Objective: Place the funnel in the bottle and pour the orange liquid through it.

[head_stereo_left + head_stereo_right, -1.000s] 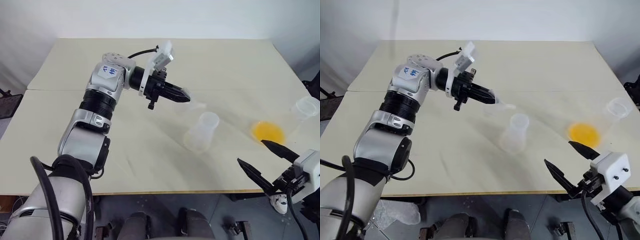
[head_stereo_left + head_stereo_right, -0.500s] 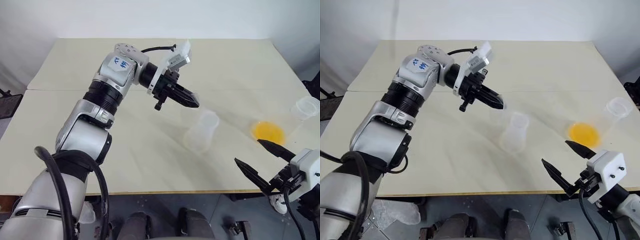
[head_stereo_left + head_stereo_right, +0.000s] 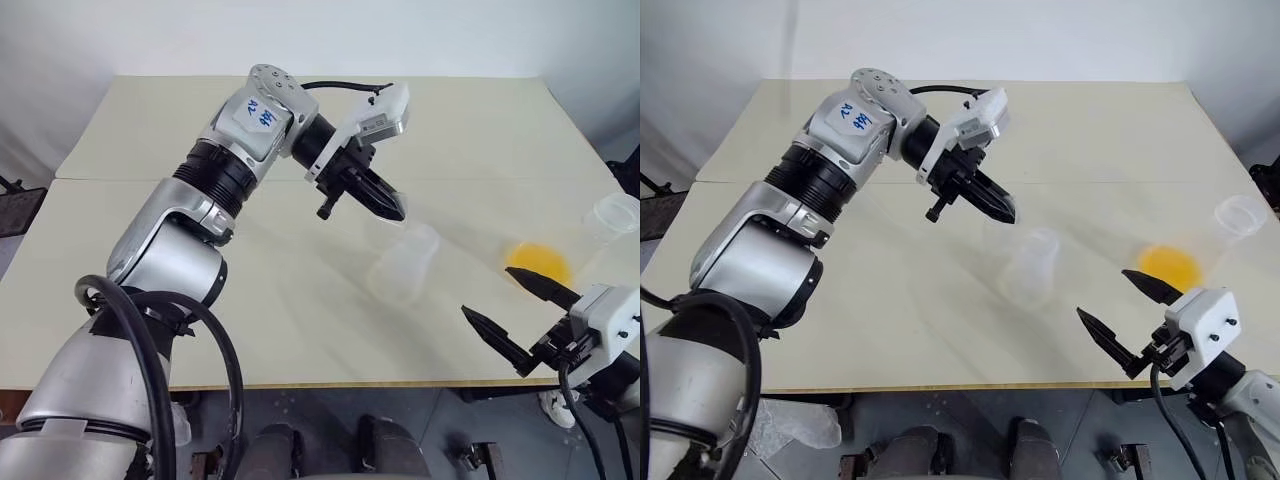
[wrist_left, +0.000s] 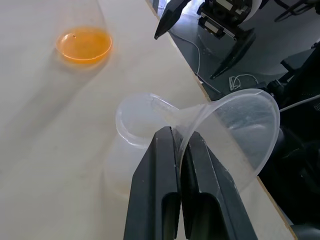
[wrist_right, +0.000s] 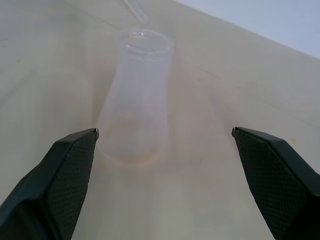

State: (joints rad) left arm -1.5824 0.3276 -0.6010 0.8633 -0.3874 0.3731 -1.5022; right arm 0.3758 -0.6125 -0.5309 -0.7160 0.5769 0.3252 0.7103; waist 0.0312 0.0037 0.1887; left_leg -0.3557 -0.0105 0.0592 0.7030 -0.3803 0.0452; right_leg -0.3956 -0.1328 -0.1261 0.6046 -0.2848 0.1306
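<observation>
The left pincer (image 4: 182,145) pinches the funnel's (image 4: 235,137) rim just above the bottle (image 3: 403,265), while the right pincer (image 3: 505,315) gapes empty near the bottle, above the bench top.

left end effector (image 3: 392,208) clamped, raised | right end effector (image 3: 521,320) spread, low

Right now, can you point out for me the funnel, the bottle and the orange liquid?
funnel (image 4: 235,135): left wrist view, on its cone wall.
bottle (image 5: 136,105): right wrist view, on its clear body.
orange liquid (image 4: 84,44): left wrist view, on the pool's middle.
</observation>
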